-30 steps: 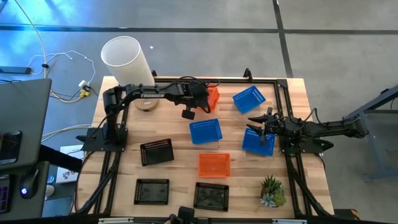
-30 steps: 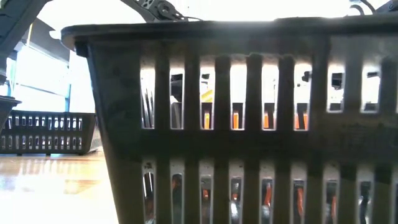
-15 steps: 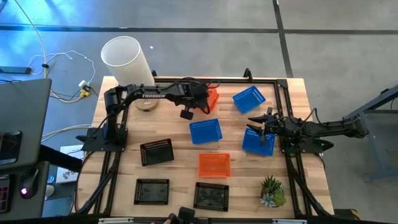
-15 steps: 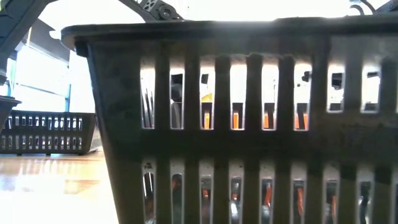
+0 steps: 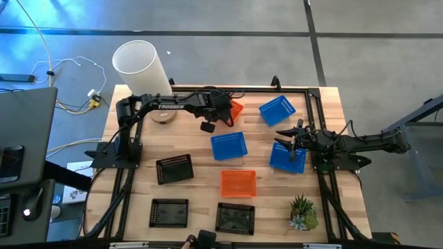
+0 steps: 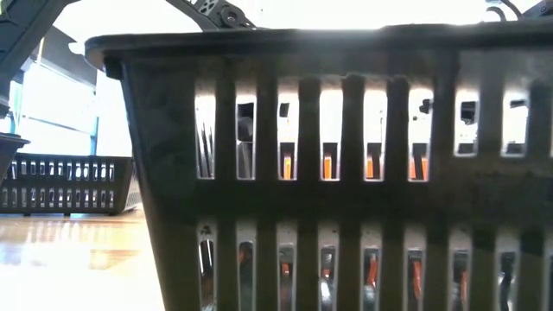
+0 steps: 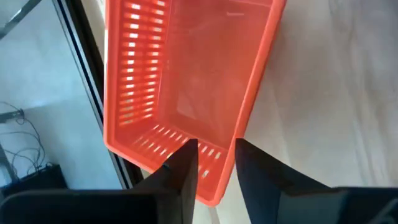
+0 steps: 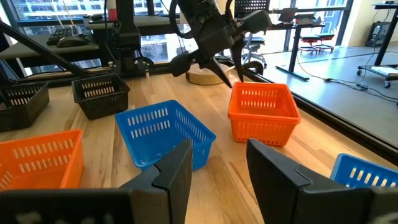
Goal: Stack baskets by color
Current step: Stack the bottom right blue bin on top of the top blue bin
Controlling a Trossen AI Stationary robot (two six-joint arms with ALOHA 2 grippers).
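Observation:
An orange basket [image 5: 237, 109] stands on the table at the far middle. My left gripper [image 7: 216, 158] is over it, open, one finger inside and one outside its long side wall; the right wrist view shows that gripper [image 8: 231, 74] slanting down onto the rim. A second orange basket [image 5: 239, 183] lies near the middle. Three blue baskets [image 5: 229, 145] [image 5: 277, 111] [image 5: 287, 158] sit right of centre. Three black baskets [image 5: 174, 168] [image 5: 169, 212] [image 5: 235, 218] sit toward the near edge; one [image 6: 328, 173] fills the low view. My right gripper [image 5: 291, 140] waits open above the right blue basket. My left gripper stands astride the orange basket's long side wall [image 7: 214, 183] near a corner, one finger [image 7: 186, 165] inside and one [image 7: 252, 171] outside. It comes from above at a slant. I cannot tell whether either finger touches the wall. The basket stands upright on the table.
A tall white cylinder [image 5: 142, 66] stands at the far left corner and a small green plant [image 5: 302, 211] at the near right. Black frame rails [image 5: 277, 90] run along the table's edges. Bare wood lies between the black baskets and the blue ones.
Less of the far orange basket shows past my left gripper from above than a second ago; the basket has shifted a little there. Both arms have kept their places.

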